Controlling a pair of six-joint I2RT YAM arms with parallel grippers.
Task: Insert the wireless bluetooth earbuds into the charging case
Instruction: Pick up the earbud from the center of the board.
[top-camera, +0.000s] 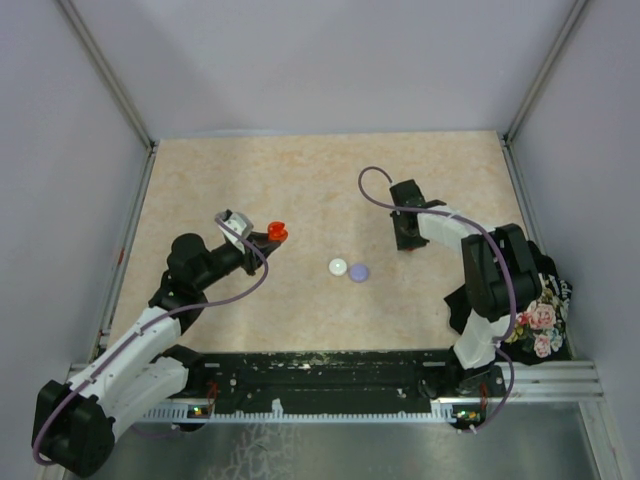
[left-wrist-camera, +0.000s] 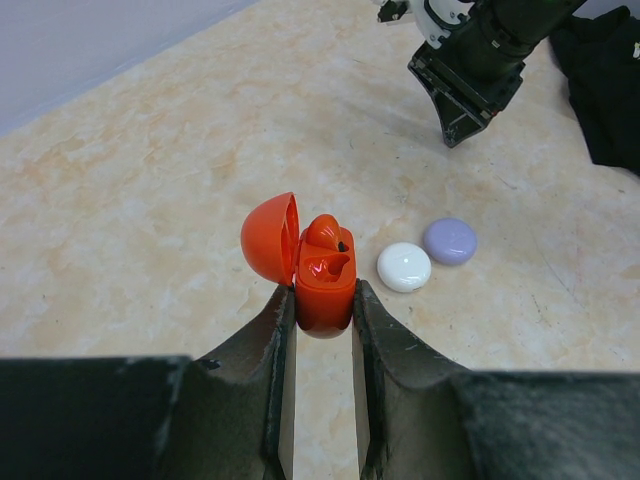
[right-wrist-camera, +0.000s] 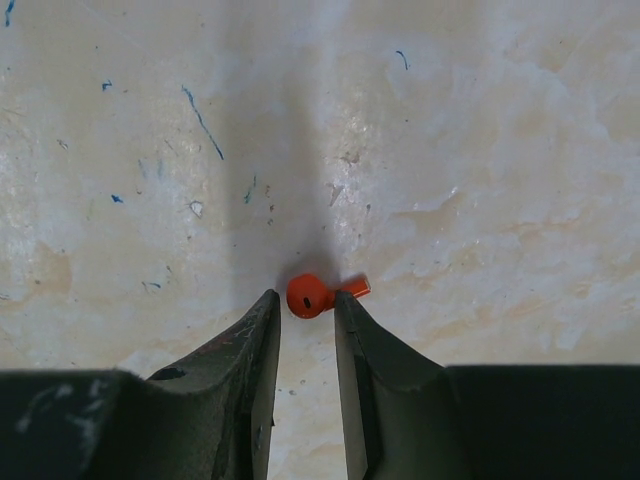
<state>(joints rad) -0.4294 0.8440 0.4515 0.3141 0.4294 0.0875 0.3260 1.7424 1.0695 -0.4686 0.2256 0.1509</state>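
Note:
My left gripper (left-wrist-camera: 324, 300) is shut on the base of the red charging case (left-wrist-camera: 325, 285), held above the table with its domed lid (left-wrist-camera: 270, 238) swung open to the left. One red earbud (left-wrist-camera: 325, 237) sits in the case's well. From above, that case (top-camera: 277, 232) shows at the left gripper's (top-camera: 268, 238) tip. My right gripper (right-wrist-camera: 306, 305) is down at the table, jaws narrowly open. A loose red earbud (right-wrist-camera: 310, 295) lies at its fingertips: the right finger touches its stem and a thin gap shows on the left. Seen from above, the right gripper (top-camera: 405, 243) hides most of that earbud.
A white round disc (top-camera: 338, 267) and a lavender round disc (top-camera: 359, 271) lie side by side mid-table between the arms. A black floral bag (top-camera: 540, 300) sits at the right edge by the right arm's base. Walls enclose the table on three sides.

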